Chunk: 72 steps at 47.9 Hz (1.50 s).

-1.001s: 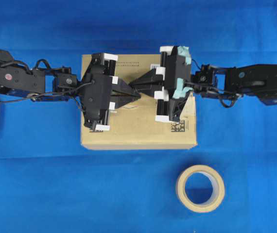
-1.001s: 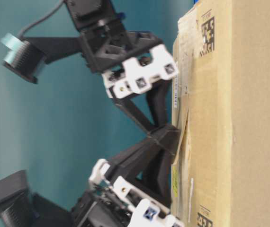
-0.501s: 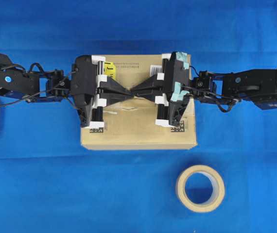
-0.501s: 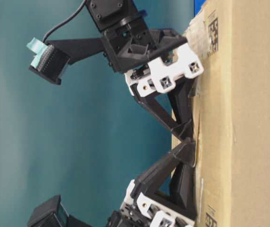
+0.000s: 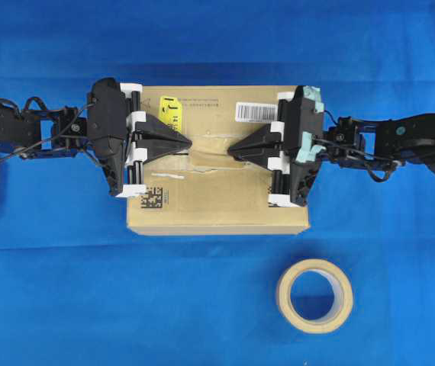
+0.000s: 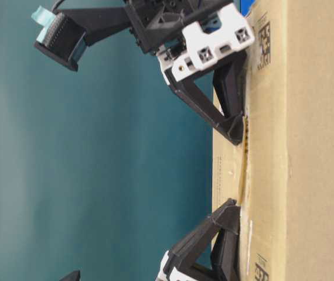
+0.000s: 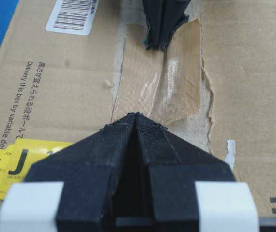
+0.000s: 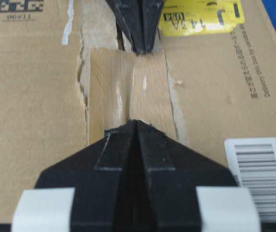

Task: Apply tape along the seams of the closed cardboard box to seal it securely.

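The cardboard box [image 5: 217, 202] lies in the middle of the blue cloth. The tape [image 5: 210, 149] is a glossy tan piece stuck flat over the middle of the seam [image 6: 246, 170]. My left gripper [image 5: 189, 142] is shut, its tip resting on the tape's left end. My right gripper [image 5: 230, 150] is shut, its tip on the tape's right end. The left wrist view shows the tape [image 7: 160, 82] between my left gripper [image 7: 137, 116] and the right gripper [image 7: 163, 46]. The right wrist view shows the tape [image 8: 128, 87] ahead of my right gripper [image 8: 137, 123].
A cream tape roll [image 5: 314, 296] lies on the cloth in front of the box, to the right. The box top carries a yellow sticker [image 5: 170, 110], a white barcode label [image 5: 252, 111] and a black matrix code [image 5: 150, 198]. Ragged pale residue [image 7: 201, 116] edges the seam.
Both shut grippers have slid apart along the seam, left one leftward and right one rightward, uncovering the tape piece between their tips.
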### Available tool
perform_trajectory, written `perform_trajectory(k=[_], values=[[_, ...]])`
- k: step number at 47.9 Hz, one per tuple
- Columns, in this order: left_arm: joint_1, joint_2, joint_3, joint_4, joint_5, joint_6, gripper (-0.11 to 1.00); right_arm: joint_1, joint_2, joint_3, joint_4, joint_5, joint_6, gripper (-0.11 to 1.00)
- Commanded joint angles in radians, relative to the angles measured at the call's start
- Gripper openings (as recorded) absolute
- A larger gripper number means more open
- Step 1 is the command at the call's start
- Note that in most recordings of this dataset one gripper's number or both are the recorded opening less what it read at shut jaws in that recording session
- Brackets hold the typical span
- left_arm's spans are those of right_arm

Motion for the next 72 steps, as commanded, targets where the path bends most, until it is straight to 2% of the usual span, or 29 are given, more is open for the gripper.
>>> perform_trajectory(k=[1, 14, 18, 21, 29, 36, 55, 65, 72], values=[[0.015, -0.005, 0.032, -0.005, 0.014, 0.002, 0.0, 0.012, -0.026, 0.015, 0.003, 0.014, 0.002, -0.01], [-0.038, -0.101, -0.038, 0.0, 0.008, 0.035, 0.0, 0.014, -0.135, -0.011, -0.005, 0.008, -0.02, -0.01], [-0.063, -0.115, -0.086, 0.002, 0.008, 0.081, 0.0, 0.012, -0.156, -0.029, -0.012, 0.002, -0.031, -0.01], [-0.077, -0.103, -0.12, 0.002, 0.003, 0.121, 0.0, 0.011, -0.152, -0.049, -0.017, -0.008, -0.046, -0.01], [-0.089, -0.028, -0.201, 0.012, -0.005, 0.121, 0.0, -0.003, -0.11, -0.094, -0.017, -0.011, -0.064, -0.01], [-0.107, 0.018, -0.233, 0.012, 0.008, 0.121, 0.0, -0.008, -0.058, -0.132, -0.017, -0.011, -0.066, -0.01], [-0.095, 0.067, -0.202, 0.006, 0.008, 0.106, 0.0, 0.006, 0.077, -0.187, -0.009, -0.011, -0.052, -0.01], [-0.067, 0.071, -0.138, 0.005, 0.003, 0.066, 0.0, 0.031, 0.092, -0.155, 0.026, -0.011, -0.051, -0.01], [-0.06, 0.066, -0.083, -0.005, -0.003, 0.063, 0.0, 0.051, 0.091, -0.121, 0.061, -0.011, -0.051, -0.01]])
